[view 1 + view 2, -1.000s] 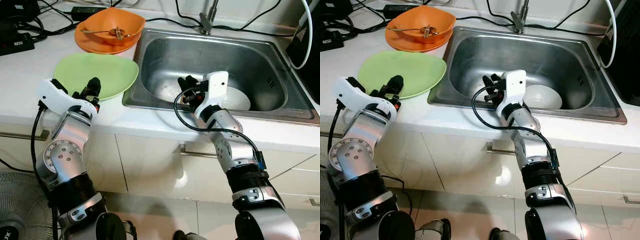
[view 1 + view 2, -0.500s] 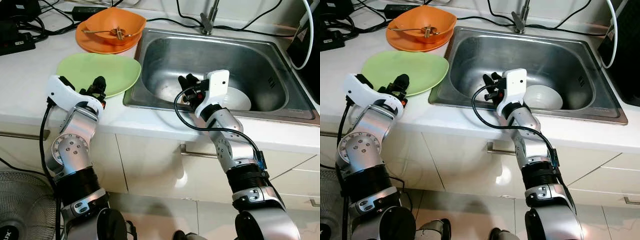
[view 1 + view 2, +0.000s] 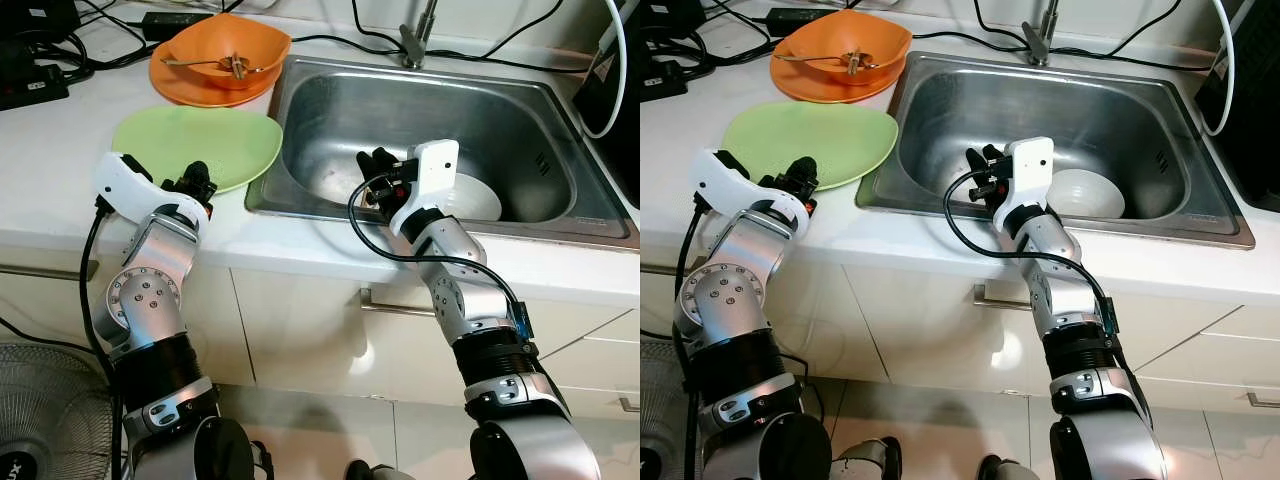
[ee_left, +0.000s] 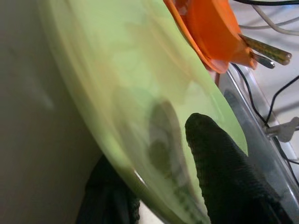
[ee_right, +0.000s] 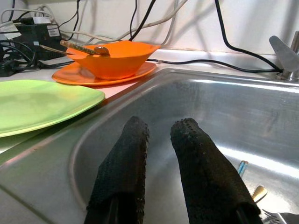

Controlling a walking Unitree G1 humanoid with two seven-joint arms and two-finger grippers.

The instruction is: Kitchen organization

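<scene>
My head views are bright and sharp, with even indoor light. The steel sink (image 3: pixel 520 120) throws soft glare along its rim, and the white surface (image 3: pixel 60 150) looks nearly washed out. Through my left wrist camera, the green plate (image 4: pixel 117 84) and my left tool (image 4: pixel 187 186) blur badly at close range.

"What is on the desk (image 3: pixel 60 150)?"

"A green plate (image 3: pixel 195 145) lies flat near the front edge. Behind it sits an orange plate (image 3: pixel 185 88) with an orange bowl (image 3: pixel 230 50) on top."

"Anything else?"

"Black cables (image 3: pixel 330 42) run along the back. A steel sink (image 3: pixel 330 110) is set into the desk, just beside the green plate."
</scene>
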